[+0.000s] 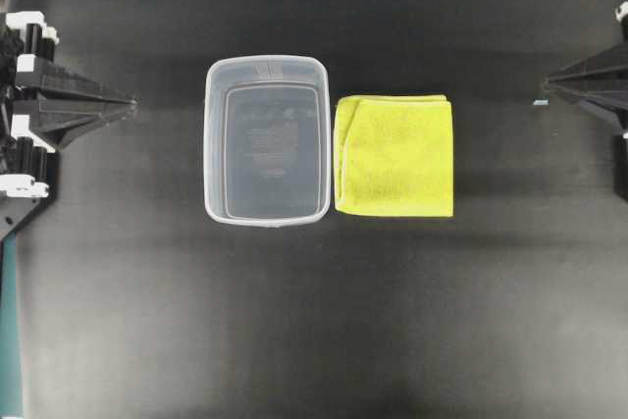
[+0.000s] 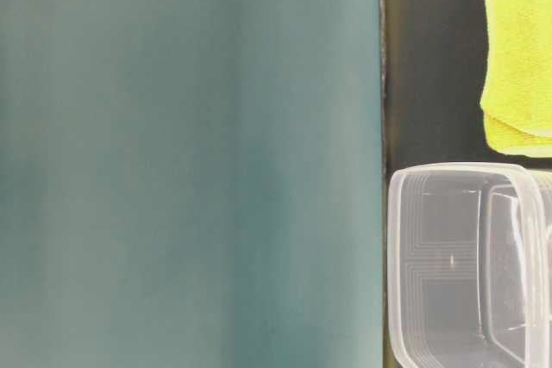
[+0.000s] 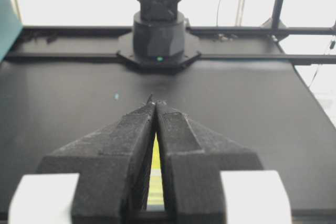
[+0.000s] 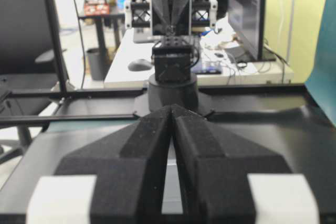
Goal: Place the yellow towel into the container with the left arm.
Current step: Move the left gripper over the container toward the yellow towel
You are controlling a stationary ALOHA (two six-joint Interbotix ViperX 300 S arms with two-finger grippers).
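Left arm: parked at the left edge of the overhead view, its gripper (image 1: 123,103) pointing toward the middle of the table, well apart from everything.
Left fingers: pressed together at the tips and holding nothing (the left wrist view shows only a thin slit between them, with a sliver of yellow visible through it).
Container (image 1: 266,140): clear tub, empty, upright on the black table (image 1: 314,321), left of centre.
Yellow towel (image 1: 394,155): folded flat on the table just beside the container's right wall, about touching it; not yet in the tub.
Right arm: parked at the right edge, its gripper (image 1: 549,85) with fingers shut on nothing, well clear of the towel.
Risk, reach: the towel lies beyond the container from the left arm, so a low approach could knock or shove the light tub.
Risk, grasp: pinching only the top fold may let the cloth unfurl and drape over the rim.
Risk, fit: the towel is only slightly smaller than the tub, so an off-centre drop could leave it hung on the edge.
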